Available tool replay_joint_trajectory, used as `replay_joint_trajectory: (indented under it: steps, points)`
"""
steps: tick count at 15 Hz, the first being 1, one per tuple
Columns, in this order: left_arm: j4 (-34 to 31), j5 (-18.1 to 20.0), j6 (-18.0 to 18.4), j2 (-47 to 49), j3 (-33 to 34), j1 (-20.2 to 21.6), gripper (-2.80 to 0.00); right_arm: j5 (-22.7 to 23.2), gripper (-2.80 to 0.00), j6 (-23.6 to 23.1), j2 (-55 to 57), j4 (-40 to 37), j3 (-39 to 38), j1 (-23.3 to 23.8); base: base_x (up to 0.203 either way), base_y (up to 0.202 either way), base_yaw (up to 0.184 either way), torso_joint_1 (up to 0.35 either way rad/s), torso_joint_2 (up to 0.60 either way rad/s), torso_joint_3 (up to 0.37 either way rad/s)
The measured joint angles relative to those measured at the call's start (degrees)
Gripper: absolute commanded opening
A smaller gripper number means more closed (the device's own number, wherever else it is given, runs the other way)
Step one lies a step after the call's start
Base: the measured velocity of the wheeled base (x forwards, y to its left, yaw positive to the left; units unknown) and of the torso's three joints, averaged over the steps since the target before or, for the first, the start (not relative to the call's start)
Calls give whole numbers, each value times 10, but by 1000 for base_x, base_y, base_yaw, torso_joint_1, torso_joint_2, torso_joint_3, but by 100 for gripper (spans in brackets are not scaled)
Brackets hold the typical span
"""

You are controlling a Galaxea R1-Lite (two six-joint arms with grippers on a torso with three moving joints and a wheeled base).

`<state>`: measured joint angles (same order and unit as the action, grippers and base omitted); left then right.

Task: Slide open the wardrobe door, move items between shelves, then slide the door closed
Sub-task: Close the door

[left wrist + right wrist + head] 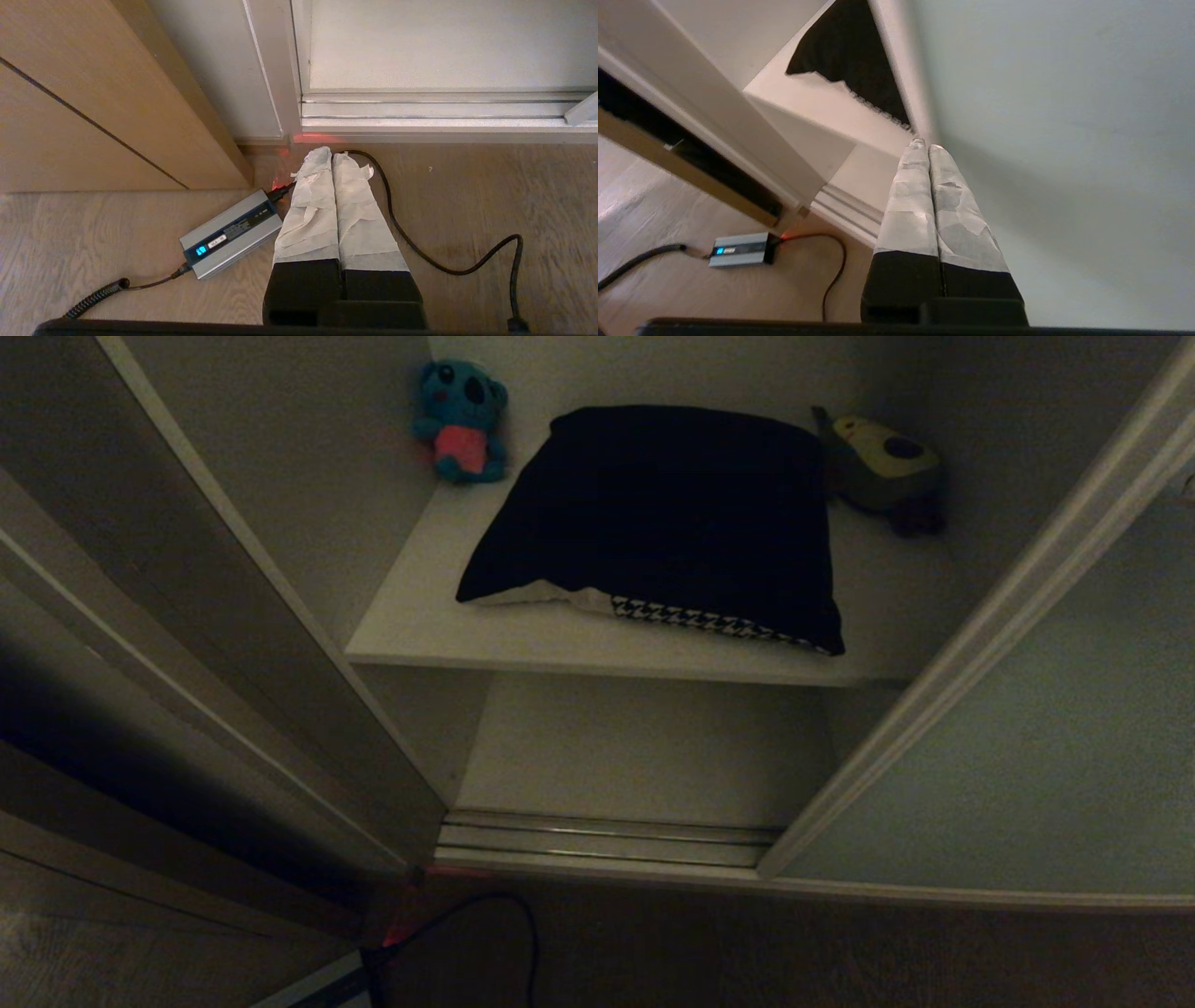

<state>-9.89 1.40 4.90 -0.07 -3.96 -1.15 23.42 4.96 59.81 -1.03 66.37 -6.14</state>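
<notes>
The head view shows the open wardrobe but no arm and no gripper. At its left stand a blue plush toy [461,420] in the back corner of the shelf [411,616], then the cushion [667,523], lying flat in the middle of this white board with its black back up and a strip of houndstooth showing along the front edge. To the right of it a yellow-green plush toy [882,462] leans in the other back corner. Further right the sliding wardrobe door [1046,756] covers the right part of the opening, with its pale rim running diagonally. Below the shelf the bottom track [607,838] is seen.

The left wrist view shows what the head view hardly does: the left gripper [332,154] hangs low over the wooden floor [467,196], its two taped fingers pressed together and holding nothing. Just beside the fingers lies a grey power adapter [232,233] with a black cable [434,261] that curves around the fingertips. Beyond the tips is the track of the wardrobe.

The right wrist view shows the right gripper [927,147], also closed and empty, with the fingers together. Its tips stand right at the pale rim of the door, though contact cannot be judged; the grey-green panel fills the side beside the fingers. Beyond the tips, on the shelf, a corner of the cushion is visible.
</notes>
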Motion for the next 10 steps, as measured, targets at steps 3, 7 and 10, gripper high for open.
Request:
replay_joint_trajectory:
  steps: [3,7,10]
  points:
    - [0,0,0,0,0,0,-280,0,-280,0,13,11,0,4,0,0,0,0,0,0]
    - [0,0,0,0,0,0,-280,1,-280,-1,22,21,0,5,0,0,0,0,0,0]
    - [0,0,0,0,0,0,-280,1,-280,-2,27,22,1,-2,0,0,0,0,0,0]
